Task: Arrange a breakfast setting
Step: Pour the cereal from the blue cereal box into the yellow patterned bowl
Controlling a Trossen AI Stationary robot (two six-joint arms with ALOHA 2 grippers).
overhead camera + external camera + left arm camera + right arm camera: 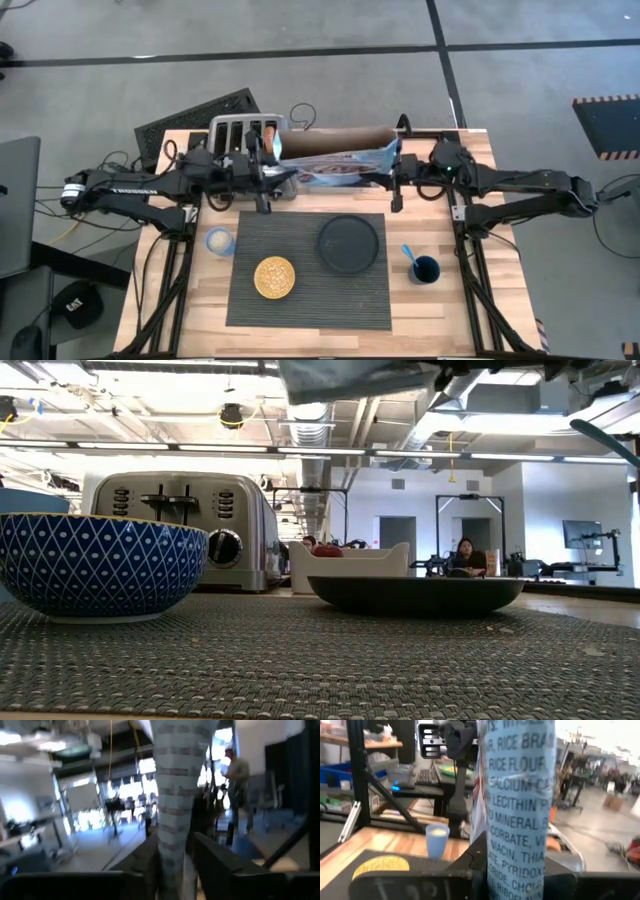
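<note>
High view, cereal box (pixel 335 160) between both grippers, along placemat (pixel 308 268) back edge

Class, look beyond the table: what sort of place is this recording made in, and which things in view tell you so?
Probably an open robotics lab or workshop rather than a home kitchen. Exposed ceiling ducts run overhead, a person sits at a far workstation, and more metal rigs stand across the concrete floor.

On the placemat (pixel 308 300), the bowl (pixel 274 277) lies left of the plate (pixel 349 243); the toaster (pixel 243 133) stands apparently behind.
</note>
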